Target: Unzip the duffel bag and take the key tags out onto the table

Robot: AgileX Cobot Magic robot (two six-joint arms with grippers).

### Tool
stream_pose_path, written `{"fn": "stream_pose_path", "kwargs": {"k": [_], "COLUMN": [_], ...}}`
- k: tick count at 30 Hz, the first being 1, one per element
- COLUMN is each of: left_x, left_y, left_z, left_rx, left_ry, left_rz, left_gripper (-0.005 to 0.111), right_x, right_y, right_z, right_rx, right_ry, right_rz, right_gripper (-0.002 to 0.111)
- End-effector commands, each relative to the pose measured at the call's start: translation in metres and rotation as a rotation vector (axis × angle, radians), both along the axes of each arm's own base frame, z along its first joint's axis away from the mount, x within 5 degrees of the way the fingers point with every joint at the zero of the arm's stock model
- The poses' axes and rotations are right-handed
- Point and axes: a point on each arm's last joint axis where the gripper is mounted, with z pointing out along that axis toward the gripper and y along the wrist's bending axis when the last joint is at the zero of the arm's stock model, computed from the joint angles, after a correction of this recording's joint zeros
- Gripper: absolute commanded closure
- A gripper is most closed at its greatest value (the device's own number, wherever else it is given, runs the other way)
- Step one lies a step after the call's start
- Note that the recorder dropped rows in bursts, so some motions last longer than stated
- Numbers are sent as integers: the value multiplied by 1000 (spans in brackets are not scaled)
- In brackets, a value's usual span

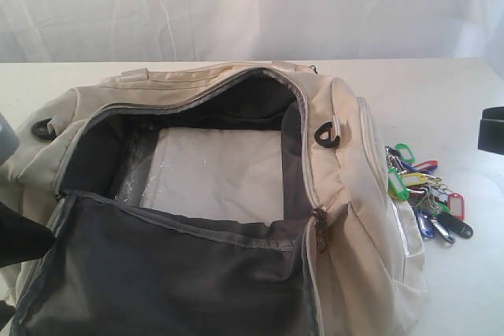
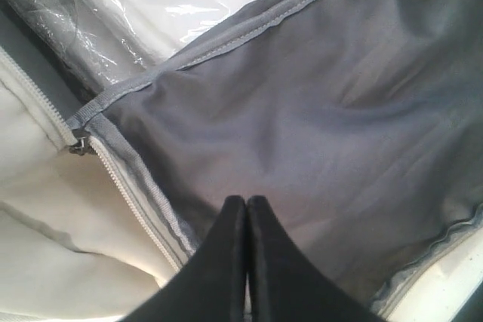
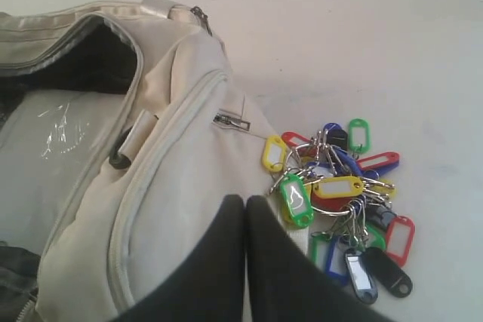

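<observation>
Large cream fabric duffel bag [image 1: 362, 194] unzipped; bunch of green, blue, red and yellow plastic key tags [image 1: 421, 194] on metal rings out on the plain white tabletop [image 1: 465, 92].
The tags lie just beside the bag's end pocket. Its dark grey lined flap [image 1: 157, 273] is folded forward, with a clear-wrapped white panel [image 1: 220, 171] inside. The left pincer [image 2: 247, 205] hangs clenched over the flap lining, and the right pincer [image 3: 246, 201] is clenched above the bag's end — neither holding anything.
</observation>
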Motion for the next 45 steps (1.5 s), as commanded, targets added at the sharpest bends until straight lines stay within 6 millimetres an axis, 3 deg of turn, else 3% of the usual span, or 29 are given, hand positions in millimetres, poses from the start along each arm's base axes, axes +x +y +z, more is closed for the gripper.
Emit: {"fn": "stream_pose_path", "kwargs": {"k": [1,11,16,28,38,45], "left_x": [-3,-12,-24,-84,-140,-143], "left_y": [0,4,17,60,65,65], "left_z": [-1,7,19,49,54,48], "left_rx": [0,-23,-61,-142,-168,-171], "left_ry": [8,-46,-137,-501,-773,-797], "left_rz": [-11,-18,31,346,443,450], "left_gripper": [107,107,107,107,107,107], "right_x": [-1,-1,-1,-1,-1,-1], "right_y": [-1,-1,-1,-1,-1,-1], "right_z": [0,0,0,0,0,0], "right_rx": [12,10,10,10,10,10], "right_ry": [-13,-12,-12,-12,-12,-12], "right_rz": [-14,-14,-14,-14,-14,-14], "right_gripper": [108,108,108,108,108,108]}}
